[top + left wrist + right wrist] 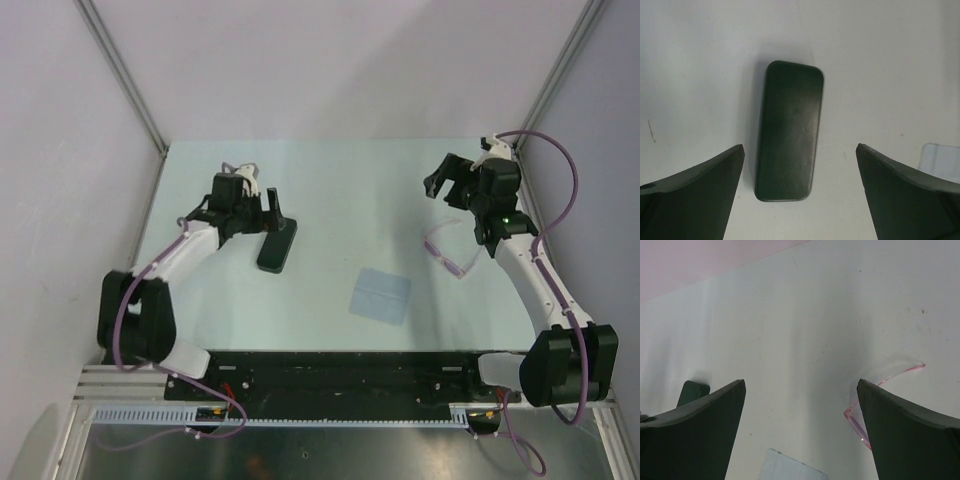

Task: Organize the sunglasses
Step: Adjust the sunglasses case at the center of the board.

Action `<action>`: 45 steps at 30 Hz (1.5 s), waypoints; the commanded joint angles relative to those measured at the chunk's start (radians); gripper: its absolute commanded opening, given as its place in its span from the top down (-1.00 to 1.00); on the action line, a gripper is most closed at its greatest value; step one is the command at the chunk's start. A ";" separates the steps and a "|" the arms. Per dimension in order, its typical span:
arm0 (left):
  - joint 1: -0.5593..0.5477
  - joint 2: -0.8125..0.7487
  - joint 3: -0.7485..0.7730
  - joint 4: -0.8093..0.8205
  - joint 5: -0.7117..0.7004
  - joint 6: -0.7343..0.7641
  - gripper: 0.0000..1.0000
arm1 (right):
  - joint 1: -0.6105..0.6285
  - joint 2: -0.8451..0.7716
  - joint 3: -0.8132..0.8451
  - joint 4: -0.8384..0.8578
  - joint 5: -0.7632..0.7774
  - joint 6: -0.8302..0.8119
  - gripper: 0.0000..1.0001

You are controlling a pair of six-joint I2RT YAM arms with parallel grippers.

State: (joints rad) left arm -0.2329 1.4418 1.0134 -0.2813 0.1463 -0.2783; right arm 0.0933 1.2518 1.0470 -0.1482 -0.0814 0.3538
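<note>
- Table (pixel 350 180): pale surface carrying three loose items, spread between the two arms.
- Black case (pixel 790 132): lies flat and closed on the left half, directly below the left gripper (pixel 800 145). That gripper is released, its jaws spread wider than the case is broad, touching nothing. The case's long axis runs away from the wrist camera, so the jaws straddle its short side.
- Light blue cloth (pixel 380 295): flat on the table near the centre, between the case and the sunglasses, apart from both.
- Right gripper (pixel 801 381): released, jaws fully apart and empty, pointed at bare table.
- Sunglasses (pixel 450 255): on the right half of the table, lying on the base side of the right gripper, close beside the right forearm.
  - In the right wrist view they sit at the lower right edge, one slim arm and part of the front showing and the rest hidden behind the right finger — off the gripper's centre line, not between the jaws.
  - In the overhead view the front appears to run diagonally, far-left to near-right; whether the arms are folded cannot be told.
- Judgement: the right arm is clearly the nearer — the left stands well apart, over the case. A pickup would call for the right gripper to draw back toward its base and shift right, with the jaws turned across the frame.
</note>
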 commanded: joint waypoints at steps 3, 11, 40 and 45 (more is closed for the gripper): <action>-0.019 0.173 0.103 -0.002 0.012 0.050 -1.00 | 0.034 0.021 0.030 -0.053 -0.014 -0.016 -1.00; -0.066 0.333 0.160 -0.002 -0.008 0.073 -1.00 | 0.052 0.038 0.030 -0.079 -0.017 -0.006 -0.99; -0.190 0.310 0.123 0.007 0.139 0.241 -1.00 | 0.146 0.138 0.030 -0.054 -0.116 -0.064 -0.99; -0.189 0.230 0.044 0.007 0.228 0.275 -0.99 | 0.198 0.173 0.030 -0.008 -0.129 -0.092 -0.99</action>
State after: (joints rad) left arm -0.4202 1.7660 1.1038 -0.2943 0.2565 -0.0731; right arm 0.2581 1.4002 1.0470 -0.2264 -0.1726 0.3065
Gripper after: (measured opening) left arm 0.996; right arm 0.995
